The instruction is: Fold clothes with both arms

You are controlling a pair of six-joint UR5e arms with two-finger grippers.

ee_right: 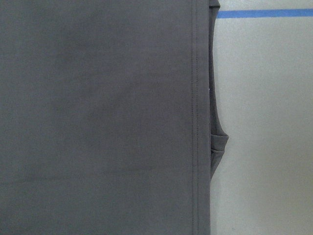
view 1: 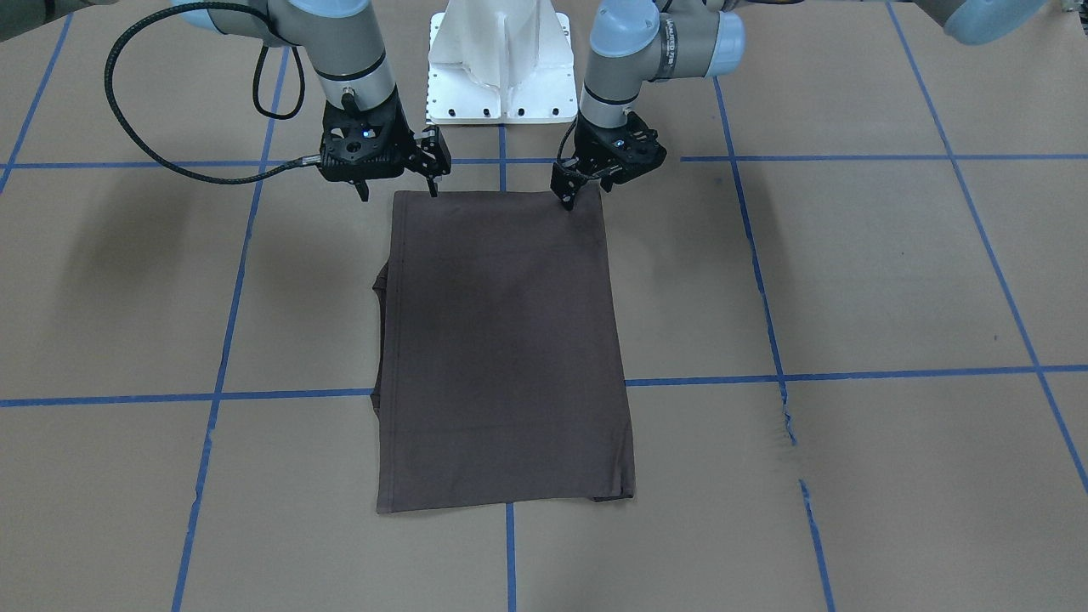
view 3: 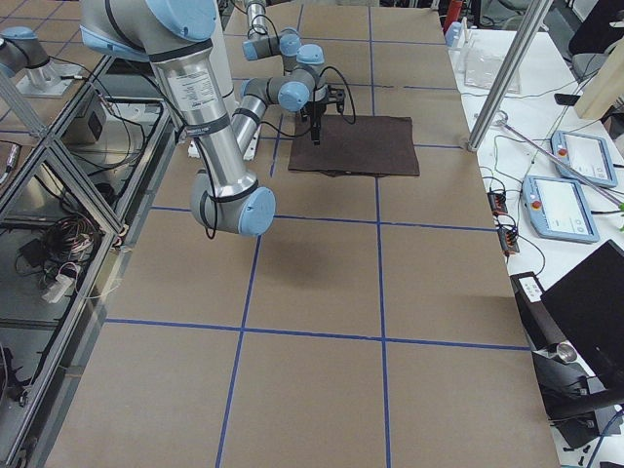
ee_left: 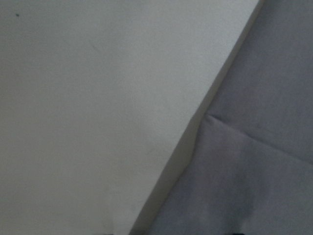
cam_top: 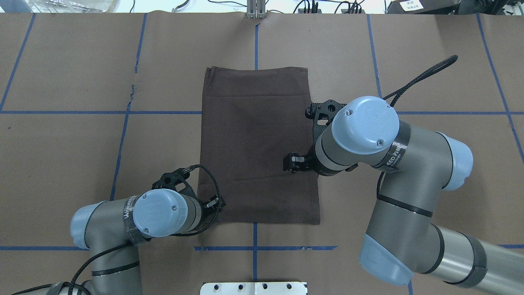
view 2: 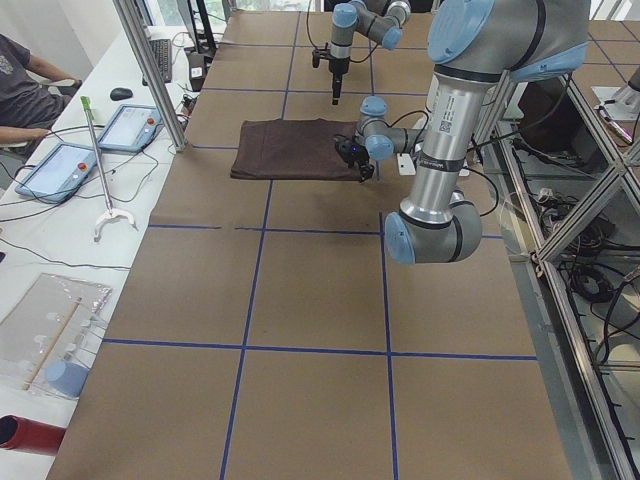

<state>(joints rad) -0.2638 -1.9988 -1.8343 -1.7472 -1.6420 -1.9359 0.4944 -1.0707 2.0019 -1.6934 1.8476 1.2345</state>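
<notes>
The dark brown-grey T-shirt (view 1: 501, 340) lies flat on the table, folded into a long rectangle; it also shows in the overhead view (cam_top: 258, 143). A bit of sleeve (view 1: 382, 285) pokes out from its long edge on my right arm's side. My left gripper (view 1: 585, 191) is low at the shirt's near corner, one fingertip (view 1: 565, 200) touching the edge, and its fingers look apart. My right gripper (view 1: 399, 185) hangs open and empty above the other near corner. The right wrist view shows the shirt's hemmed edge (ee_right: 195, 117) from well above. The collar and print are hidden.
The white bolted pedestal (view 1: 501, 76) stands just behind the shirt's near edge. Blue tape lines cross the brown paper table cover, and the tape has a gap (view 1: 786, 416). Tablets (view 2: 60, 165) and a seated person (view 2: 20, 80) are beyond the table's far side.
</notes>
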